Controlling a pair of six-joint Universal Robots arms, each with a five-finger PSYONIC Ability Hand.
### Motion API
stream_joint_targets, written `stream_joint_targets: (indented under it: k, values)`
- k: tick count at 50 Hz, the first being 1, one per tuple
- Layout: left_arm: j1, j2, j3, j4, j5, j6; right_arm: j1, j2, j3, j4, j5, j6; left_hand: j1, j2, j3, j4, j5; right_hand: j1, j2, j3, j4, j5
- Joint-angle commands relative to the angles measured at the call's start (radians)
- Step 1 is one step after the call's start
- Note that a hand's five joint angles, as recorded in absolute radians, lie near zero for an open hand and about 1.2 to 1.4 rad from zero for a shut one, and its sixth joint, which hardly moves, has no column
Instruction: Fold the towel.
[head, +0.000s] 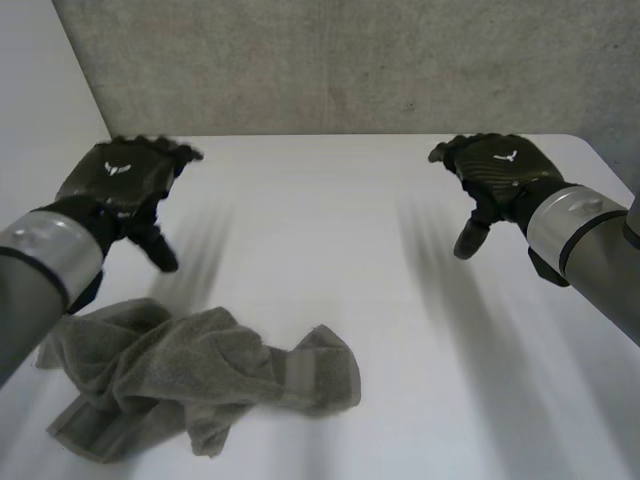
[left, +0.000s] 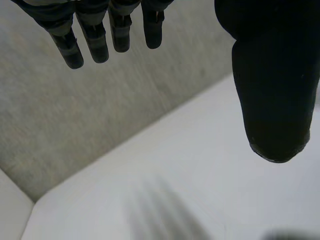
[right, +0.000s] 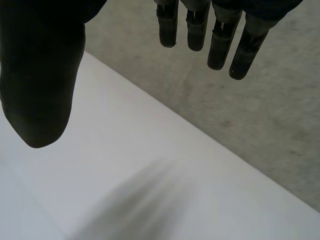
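Observation:
A grey-green towel lies crumpled in a loose heap on the white table, near the front left. My left hand hovers above the table just behind the towel, fingers straight and spread from the thumb, holding nothing. Over the right side of the table my right hand floats well away from the towel. Its fingers are straight, the thumb stands apart, and nothing is in it.
A grey concrete wall runs behind the table's far edge. The table's rounded far right corner lies beside my right arm. Bare tabletop stretches between the two hands and right of the towel.

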Motion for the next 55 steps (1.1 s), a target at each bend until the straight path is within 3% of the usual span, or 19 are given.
stream_joint_targets:
  k: [1,4,6,9,18,25,29,34,36,41,48,51,55]
  values:
    - [0.178,0.039,-0.112,-0.152,0.185,0.127,0.048,0.027,0.002,0.056,-0.103,0.01,0.031,0.031,0.03,0.031,0.018,-0.041,-0.07,-0.063,-0.087,-0.061]
    - [0.217,0.043,-0.143,-0.154,0.217,0.138,0.093,0.058,0.002,0.086,-0.142,0.019,0.034,0.034,0.033,0.034,0.021,-0.041,-0.07,-0.063,-0.087,-0.061]
    - [0.315,0.046,-0.211,-0.154,0.281,0.187,0.119,0.076,0.002,0.102,-0.157,0.023,0.04,0.039,0.039,0.04,0.027,-0.041,-0.07,-0.063,-0.087,-0.061]
    - [0.39,0.045,-0.256,-0.154,0.324,0.257,0.18,0.125,-0.001,0.11,-0.174,0.048,0.043,0.042,0.042,0.043,0.03,-0.041,-0.07,-0.063,-0.087,-0.061]
    - [0.506,0.021,-0.359,-0.129,0.406,0.415,0.353,0.326,-0.082,0.102,-0.176,0.163,0.049,0.048,0.048,0.049,0.035,-0.041,-0.07,-0.063,-0.087,-0.061]
    - [0.501,-0.062,-0.403,-0.051,0.418,0.429,0.418,0.42,-0.134,0.057,-0.16,0.247,0.06,0.06,0.06,0.061,0.047,0.049,0.019,0.027,0.002,0.029]
    - [0.493,-0.116,-0.414,0.012,0.42,0.429,0.439,0.441,-0.134,-0.011,-0.139,0.278,0.139,0.139,0.139,0.139,0.126,0.274,0.245,0.252,0.228,0.254]
    - [0.489,-0.145,-0.414,0.061,0.42,0.429,0.458,0.461,-0.136,-0.056,-0.094,0.281,0.422,0.421,0.421,0.422,0.408,0.501,0.471,0.479,0.454,0.481]
    - [0.478,-0.16,-0.41,0.093,0.42,0.428,0.462,0.467,-0.138,-0.076,-0.067,0.28,0.649,0.649,0.648,0.649,0.636,0.685,0.655,0.663,0.638,0.665]
    - [0.44,-0.19,-0.402,0.157,0.418,0.426,0.461,0.483,-0.138,-0.1,-0.064,0.275,0.911,0.911,0.91,0.911,0.898,0.914,0.885,0.892,0.867,0.894]
    - [0.365,-0.222,-0.382,0.222,0.414,0.426,0.461,0.507,-0.138,-0.101,-0.059,0.27,1.196,1.195,1.195,1.196,1.182,0.991,0.962,0.969,0.944,0.971]
    - [0.339,-0.242,-0.367,0.239,0.411,0.426,0.461,0.507,-0.134,-0.099,-0.056,0.269,1.211,1.21,1.21,1.211,1.198,1.18,1.15,1.158,1.133,1.16]
    - [0.314,-0.26,-0.33,0.24,0.407,0.426,0.461,0.495,-0.139,-0.104,-0.059,0.264,1.211,1.21,1.21,1.211,1.198,1.181,1.151,1.159,1.134,1.161]
